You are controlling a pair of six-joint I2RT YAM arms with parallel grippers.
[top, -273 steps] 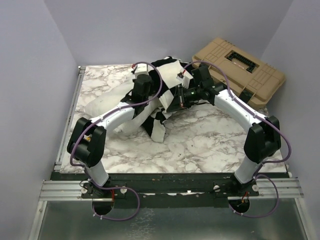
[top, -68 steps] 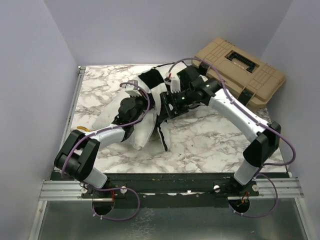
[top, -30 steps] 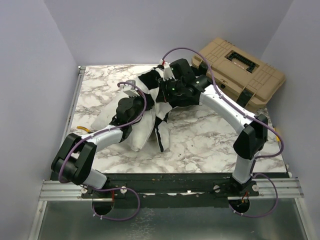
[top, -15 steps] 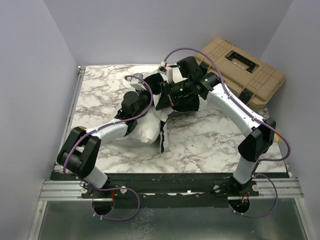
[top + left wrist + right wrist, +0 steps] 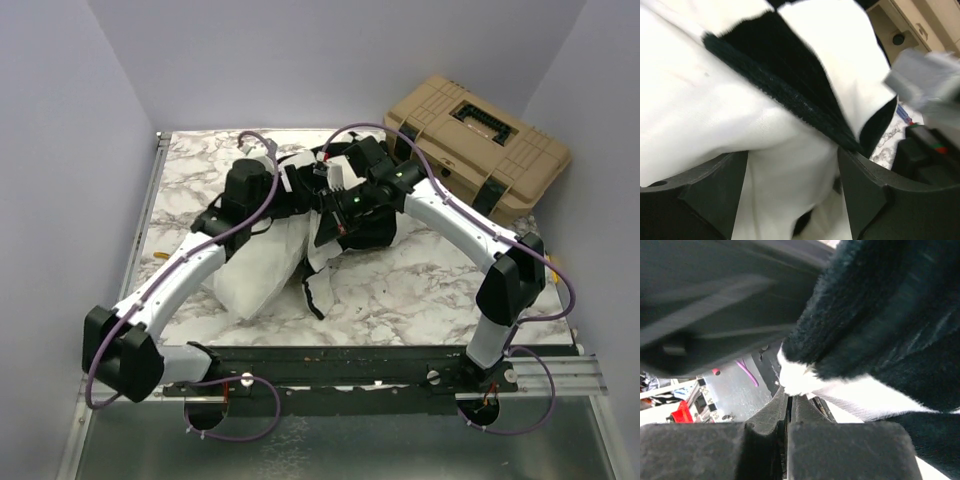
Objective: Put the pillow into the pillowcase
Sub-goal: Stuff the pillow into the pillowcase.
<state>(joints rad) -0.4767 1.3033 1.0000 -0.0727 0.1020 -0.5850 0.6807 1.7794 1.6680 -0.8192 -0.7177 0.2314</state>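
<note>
— While the right gripper pinches only a hem of the pillowcase, what worries you?
— That thin hold slipping (plush cloth), letting the mouth sag shut. The left gripper stands open over the pillow, which lies mostly outside the case on the table, free to slide back.

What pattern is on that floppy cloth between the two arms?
Big black and white checkerboard squares on the pillowcase, clearest in the left wrist view.
</note>
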